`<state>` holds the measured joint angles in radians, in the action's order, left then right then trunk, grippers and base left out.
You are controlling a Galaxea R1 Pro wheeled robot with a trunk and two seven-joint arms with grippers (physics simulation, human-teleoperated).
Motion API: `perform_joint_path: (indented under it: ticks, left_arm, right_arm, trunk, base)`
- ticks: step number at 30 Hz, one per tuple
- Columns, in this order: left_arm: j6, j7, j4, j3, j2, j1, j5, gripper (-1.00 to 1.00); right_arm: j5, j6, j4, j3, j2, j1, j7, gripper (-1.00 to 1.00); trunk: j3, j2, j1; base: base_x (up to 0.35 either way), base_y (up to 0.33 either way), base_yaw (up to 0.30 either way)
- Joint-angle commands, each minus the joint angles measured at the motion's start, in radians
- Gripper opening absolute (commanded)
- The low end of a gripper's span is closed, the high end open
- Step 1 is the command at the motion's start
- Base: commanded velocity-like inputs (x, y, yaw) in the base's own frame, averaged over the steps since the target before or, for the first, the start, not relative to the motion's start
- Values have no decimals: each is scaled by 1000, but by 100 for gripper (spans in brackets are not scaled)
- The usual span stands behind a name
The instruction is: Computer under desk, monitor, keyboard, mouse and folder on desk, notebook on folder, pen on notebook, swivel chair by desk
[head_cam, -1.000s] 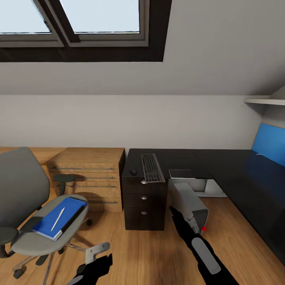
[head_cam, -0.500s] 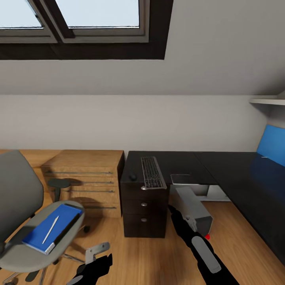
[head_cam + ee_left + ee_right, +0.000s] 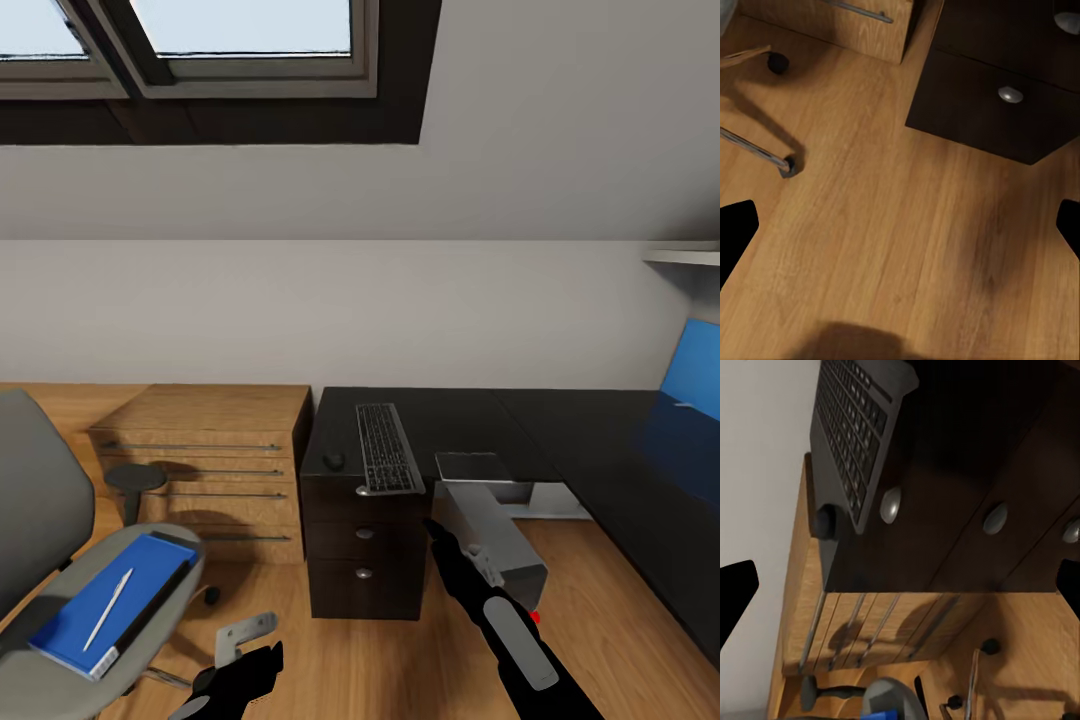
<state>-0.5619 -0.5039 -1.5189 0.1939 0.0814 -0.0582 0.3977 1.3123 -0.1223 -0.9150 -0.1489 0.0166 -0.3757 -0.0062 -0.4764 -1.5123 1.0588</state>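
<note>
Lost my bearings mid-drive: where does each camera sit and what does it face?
Head: high, facing the desk corner; both arms show below.
Left wrist: faces down at floor and dark drawers; finger tips at the edges.
Right wrist: faces the keyboard and mouse.
Shared: keyboard, mouse, drawers.

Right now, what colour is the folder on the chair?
Bright blue folder, clearest in the head view.

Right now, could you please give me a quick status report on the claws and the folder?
Both claws open, holding nothing. Folder on chair seat, pen on top. Keyboard and mouse on desk. Computer on floor by drawers.
</note>
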Motion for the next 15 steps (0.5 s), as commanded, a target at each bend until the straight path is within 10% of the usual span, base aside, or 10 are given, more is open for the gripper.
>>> perform_joint_path:
  ticks: [1,15]
  left_arm:
    - [-1,-9,-2,1,0,0,10,100]
    - [-2,-6,-8,1,0,0,13,100]
  right_arm:
    - [7,-2,0,1,0,0,-1,100]
    - [10,0,5,0,2,-1,-3,100]
  trunk:
    - [-1,0,1]
    - [-1,0,1]
  base:
    - [303,0,0]
    - [194,0,0]
